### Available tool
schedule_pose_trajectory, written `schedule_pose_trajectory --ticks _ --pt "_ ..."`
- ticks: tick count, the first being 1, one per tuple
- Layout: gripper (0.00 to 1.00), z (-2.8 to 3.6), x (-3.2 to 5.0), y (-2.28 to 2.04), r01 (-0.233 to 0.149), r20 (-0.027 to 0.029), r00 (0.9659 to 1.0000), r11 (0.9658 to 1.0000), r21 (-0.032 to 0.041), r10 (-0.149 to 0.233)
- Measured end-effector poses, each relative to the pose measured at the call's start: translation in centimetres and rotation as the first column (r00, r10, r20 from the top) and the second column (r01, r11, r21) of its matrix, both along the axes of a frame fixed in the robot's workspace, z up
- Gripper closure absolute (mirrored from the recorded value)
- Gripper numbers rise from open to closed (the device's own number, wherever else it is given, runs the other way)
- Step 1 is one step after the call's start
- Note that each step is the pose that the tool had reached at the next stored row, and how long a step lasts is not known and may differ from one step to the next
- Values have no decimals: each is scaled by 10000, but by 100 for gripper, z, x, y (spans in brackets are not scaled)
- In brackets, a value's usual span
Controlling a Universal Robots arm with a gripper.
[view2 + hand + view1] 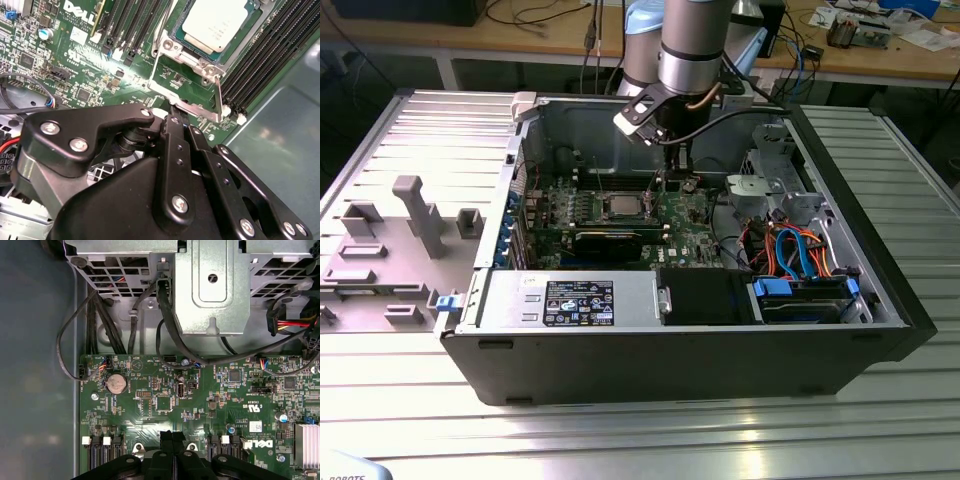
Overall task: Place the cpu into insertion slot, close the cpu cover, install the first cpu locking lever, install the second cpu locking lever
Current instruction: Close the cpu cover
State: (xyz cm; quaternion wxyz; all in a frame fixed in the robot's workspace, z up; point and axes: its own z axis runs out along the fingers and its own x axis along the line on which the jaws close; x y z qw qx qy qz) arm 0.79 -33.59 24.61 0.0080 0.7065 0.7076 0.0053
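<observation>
Ribbed aluminium table [620, 440] carries your open computer case [670, 360], which lies on its side, with grey plastic fixtures [415, 215] on the exterior view's left. Wooden benches [470, 30] strewn with cables run along the back of the room. Your arm comes down from above into the case, and the gripper [673, 172] hangs over the green motherboard [690, 225].

In the second wrist view you see the cpu [215, 22] lying flat in its socket, with the cpu cover [190, 59] open beside it as a silvery frame. The chip sits apart from the gripper [172, 111], further along the board. Just at the fingertips lies the free edge of the open cpu cover, touching them or very nearly.

Your jaws are pressed together. In the first wrist view the gripper [172, 436] shows only a thin seam, with nothing visible between the fingers.

The insertion slot itself is hidden under the chip. A metal drive cage [210, 285] and black cables hide the case floor beyond the board.
</observation>
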Motion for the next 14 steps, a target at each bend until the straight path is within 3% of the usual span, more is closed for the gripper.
schedule_pose_trajectory --ticks 14 --pt "89 0 -49 0 1 -1 10000 10000 0 -1"
